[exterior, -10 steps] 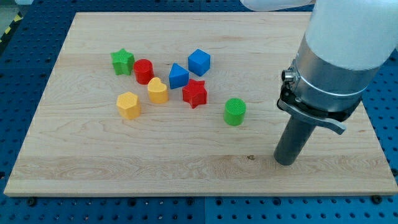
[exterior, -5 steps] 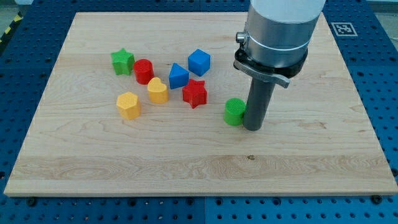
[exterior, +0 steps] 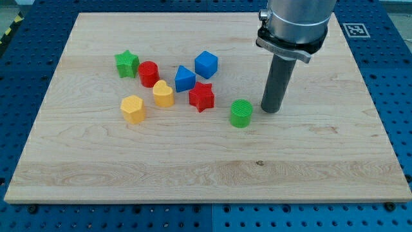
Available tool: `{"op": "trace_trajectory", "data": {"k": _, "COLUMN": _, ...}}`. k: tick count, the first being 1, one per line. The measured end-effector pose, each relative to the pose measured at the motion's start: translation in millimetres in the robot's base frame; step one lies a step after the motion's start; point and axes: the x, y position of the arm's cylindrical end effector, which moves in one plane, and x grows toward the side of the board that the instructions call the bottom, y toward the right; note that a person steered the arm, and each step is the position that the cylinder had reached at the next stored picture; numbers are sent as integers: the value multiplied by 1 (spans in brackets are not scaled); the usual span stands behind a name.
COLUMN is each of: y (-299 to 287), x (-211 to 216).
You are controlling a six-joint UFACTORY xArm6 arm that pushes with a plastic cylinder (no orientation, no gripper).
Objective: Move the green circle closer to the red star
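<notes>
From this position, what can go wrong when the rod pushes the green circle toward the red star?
My tip stands apart from the green circle, at its right and slightly toward the view's top. A push from there may catch it off-centre, sending it toward the view's bottom-left, past the red star. A long push could drive the red star into the blue triangle and yellow heart beside it.

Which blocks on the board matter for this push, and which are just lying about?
In play: green circle, red star, my tip just to the circle's right.

Lying about: blue cube, blue triangle, red cylinder, green star, yellow heart, yellow hexagon.
</notes>
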Motion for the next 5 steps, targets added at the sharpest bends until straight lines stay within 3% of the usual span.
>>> {"op": "trace_trajectory", "data": {"k": 5, "y": -14, "x": 28}}
